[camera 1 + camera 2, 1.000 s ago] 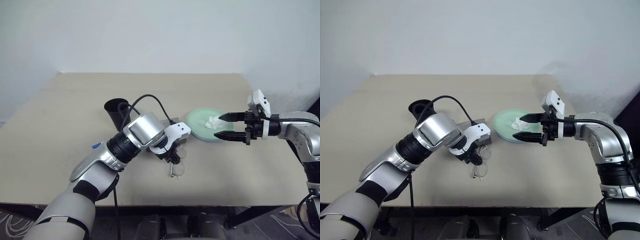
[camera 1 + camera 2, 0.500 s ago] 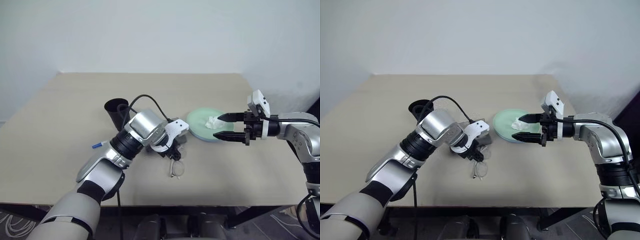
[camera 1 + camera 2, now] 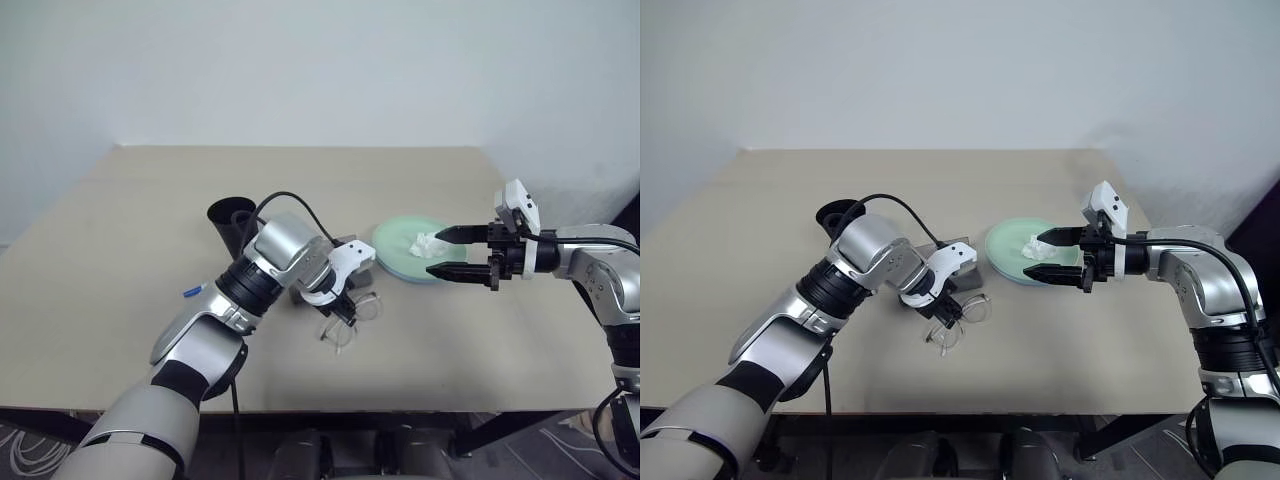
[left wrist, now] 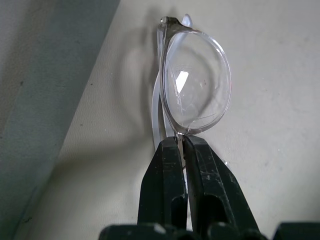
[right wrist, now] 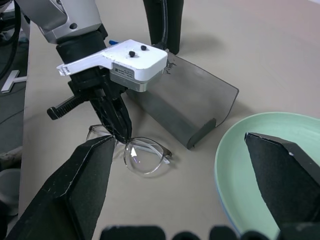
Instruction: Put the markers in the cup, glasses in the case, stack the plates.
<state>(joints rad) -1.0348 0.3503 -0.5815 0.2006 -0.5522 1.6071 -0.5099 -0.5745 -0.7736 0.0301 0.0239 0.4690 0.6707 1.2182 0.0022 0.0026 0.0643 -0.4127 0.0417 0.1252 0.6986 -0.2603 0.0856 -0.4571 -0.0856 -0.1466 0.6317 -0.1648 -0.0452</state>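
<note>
**Left fingers pinch the glasses beside the case**

The left fingers (image 4: 181, 165) are pressed together on the bridge of the clear-framed glasses (image 4: 195, 82), which lie on the tabletop (image 3: 120, 250) just in front of the grey case (image 5: 185, 107). The black cup (image 3: 230, 225) stands behind the left arm. A blue-capped marker (image 3: 194, 291) lies near the forearm. Bare tabletop lies between the glasses and the near edge.

The right fingers (image 3: 450, 252) are spread wide, holding nothing, hovering over the right rim of the mint green plate (image 3: 395, 255), which carries a crumpled white tissue (image 3: 427, 243). The tabletop behind the plate is open to the far edge.
</note>
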